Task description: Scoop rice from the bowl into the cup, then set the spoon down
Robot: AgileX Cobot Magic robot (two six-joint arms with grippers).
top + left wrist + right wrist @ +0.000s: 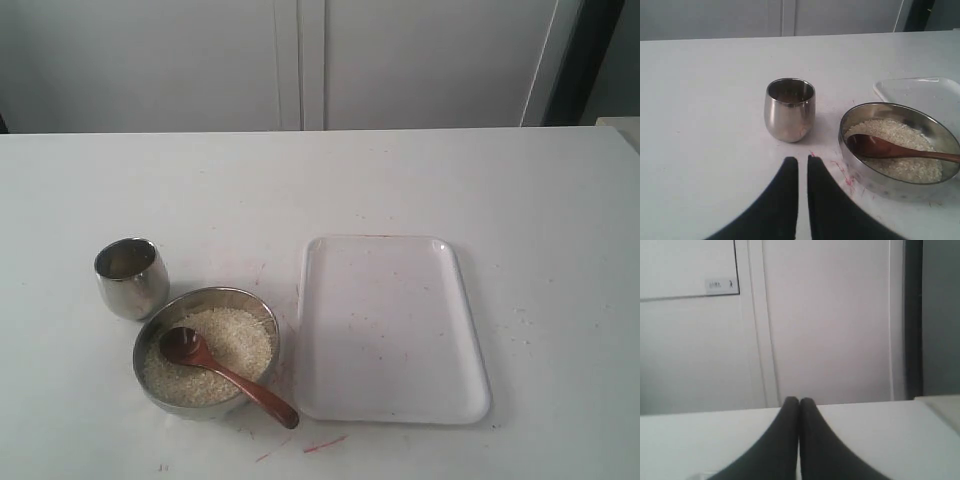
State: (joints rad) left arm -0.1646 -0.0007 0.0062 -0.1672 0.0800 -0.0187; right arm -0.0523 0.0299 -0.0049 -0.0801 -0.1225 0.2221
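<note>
The steel bowl (160, 318) stands near the table's front left, filled with white rice (240, 338). The reddish-brown wooden spoon (232, 379) lies in it, scoop on the rice and handle over the rim toward the front right. The empty steel cup (131, 277) stands upright just behind and left of the bowl. Neither arm shows in the exterior view. In the left wrist view my left gripper (802, 160) is empty, with only a thin slit between its fingers, short of the cup (789, 110) and beside the bowl (875, 179), rice (902, 167) and spoon (890, 149). My right gripper (799, 401) is shut and empty, facing the back wall.
A white rectangular tray (392, 330) lies right of the bowl, its corner (925, 89) also visible in the left wrist view. Faint red marks (322, 443) streak the white table by the bowl. White cabinet doors (300, 60) stand behind the table.
</note>
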